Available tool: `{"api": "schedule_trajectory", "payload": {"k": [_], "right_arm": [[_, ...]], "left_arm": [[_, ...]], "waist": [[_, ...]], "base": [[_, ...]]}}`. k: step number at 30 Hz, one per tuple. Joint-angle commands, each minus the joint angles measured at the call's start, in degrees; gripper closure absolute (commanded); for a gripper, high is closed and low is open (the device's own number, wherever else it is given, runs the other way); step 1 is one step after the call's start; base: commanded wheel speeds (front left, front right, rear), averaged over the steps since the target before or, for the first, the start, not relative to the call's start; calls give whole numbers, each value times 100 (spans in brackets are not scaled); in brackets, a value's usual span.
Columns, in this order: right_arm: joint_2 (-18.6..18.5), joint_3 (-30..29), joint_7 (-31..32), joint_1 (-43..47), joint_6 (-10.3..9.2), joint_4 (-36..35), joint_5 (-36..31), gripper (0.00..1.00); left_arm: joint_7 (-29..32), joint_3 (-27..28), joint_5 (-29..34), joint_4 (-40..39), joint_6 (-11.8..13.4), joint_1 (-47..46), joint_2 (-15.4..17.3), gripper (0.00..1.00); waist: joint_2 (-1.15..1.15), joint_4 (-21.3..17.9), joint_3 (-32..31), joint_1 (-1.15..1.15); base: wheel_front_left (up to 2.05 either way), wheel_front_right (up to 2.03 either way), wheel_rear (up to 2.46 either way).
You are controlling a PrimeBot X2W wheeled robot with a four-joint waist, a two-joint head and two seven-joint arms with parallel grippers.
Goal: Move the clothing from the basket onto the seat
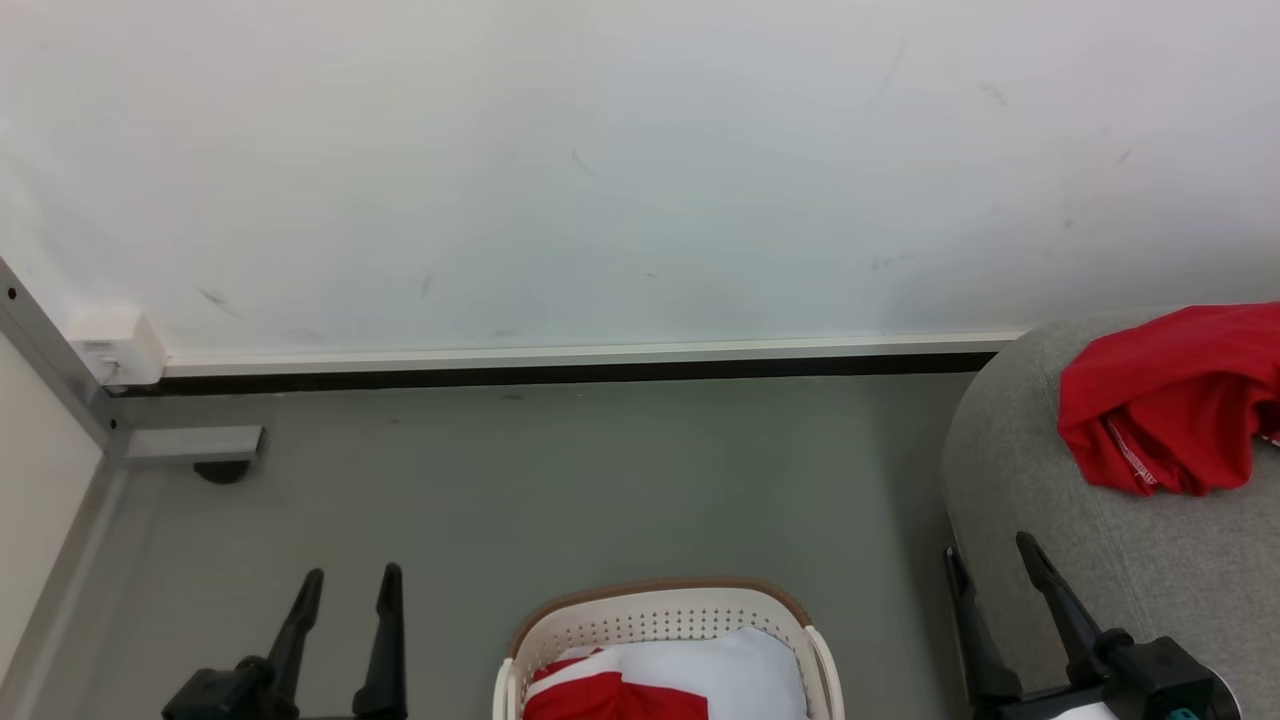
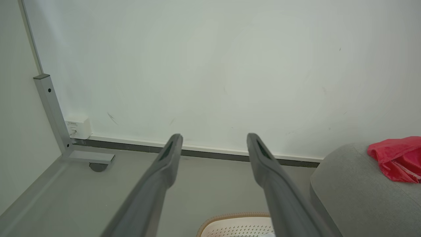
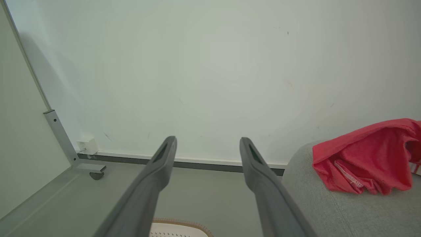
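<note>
Loosely crumpled clothing (image 1: 1170, 400) on seat (image 1: 1020, 500), white-patterned strip (image 1: 1131, 456) slanting down-right

Basket (image 1: 650, 625): perforated white plastic, tan textured rim. Seat (image 1: 1010, 470): matt grey woven cloth. Clothing (image 1: 1170, 400): soft red fabric. Wall (image 1: 600, 150): smooth white, scuffed. Floor (image 1: 600, 480): smooth matt grey.

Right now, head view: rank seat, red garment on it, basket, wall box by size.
Largest first:
Light grey fabric seat
white perforated plastic basket and red fabric garment, alike, both cropped
small white wall box
</note>
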Motion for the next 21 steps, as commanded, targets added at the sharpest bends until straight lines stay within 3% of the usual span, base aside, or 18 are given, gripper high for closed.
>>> {"api": "schedule_trajectory", "payload": {"k": [1, 21], "right_arm": [[-4, -16, -45, -31, -13, 20, -42, 0], [8, 63, -83, -132, -13, 76, 83, 0]], "left_arm": [[-4, 40, 64, 34, -42, -32, -26, 0], [-5, 568, 561, 269, -549, -98, -475, 0]], "waist": [[0, 5, 3, 0], [0, 14, -17, 0]], "base": [[0, 0, 0], [0, 0, 0]]}}
